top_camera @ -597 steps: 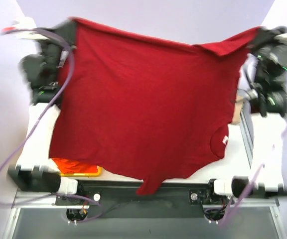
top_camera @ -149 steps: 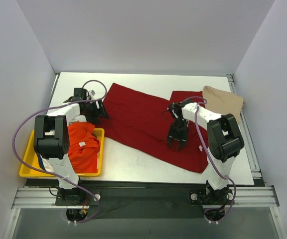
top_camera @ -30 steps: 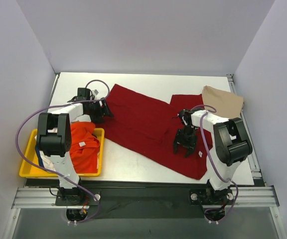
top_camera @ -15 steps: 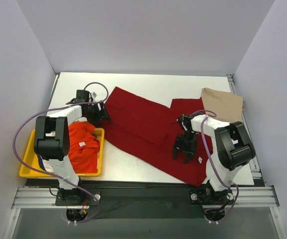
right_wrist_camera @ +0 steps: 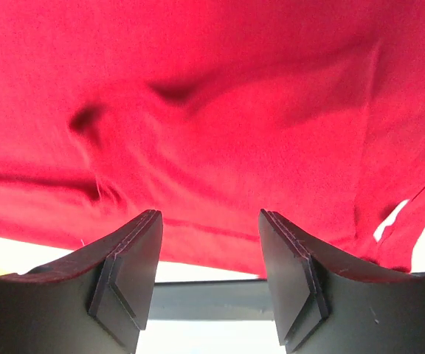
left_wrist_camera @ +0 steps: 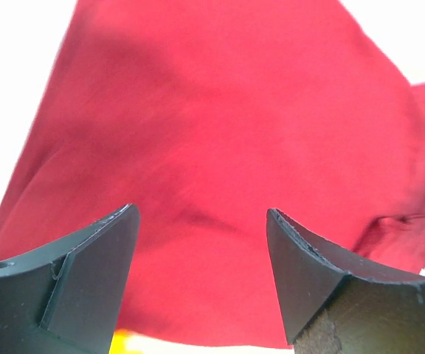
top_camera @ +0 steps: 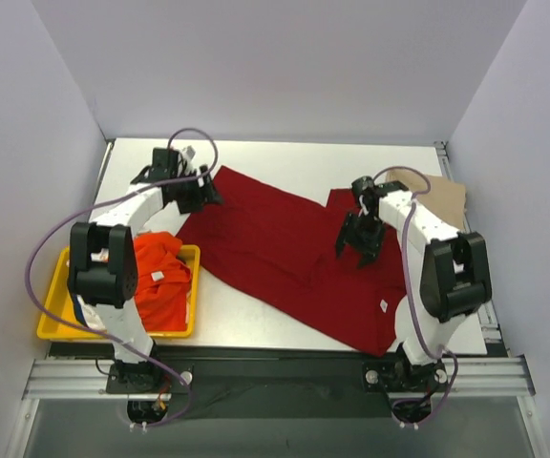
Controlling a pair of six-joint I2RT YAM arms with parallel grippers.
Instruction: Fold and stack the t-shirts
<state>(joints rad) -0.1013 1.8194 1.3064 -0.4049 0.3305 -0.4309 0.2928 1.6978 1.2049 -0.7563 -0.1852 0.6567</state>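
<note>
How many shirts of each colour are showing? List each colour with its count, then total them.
Dark red shirt: 1
Orange shirt: 1
Tan shirt: 1
White shirt: 1
Dark blue shirt: 1
Total: 5 in view. The white and dark blue ones show beside the orange one in the yellow tray.

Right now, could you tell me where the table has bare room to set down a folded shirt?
Two patches of table are bare: the near-front one between the yellow tray and the red shirt, and the far strip between that shirt and the back wall. The right side is crowded with red shirt, tan shirt and right arm.
</note>
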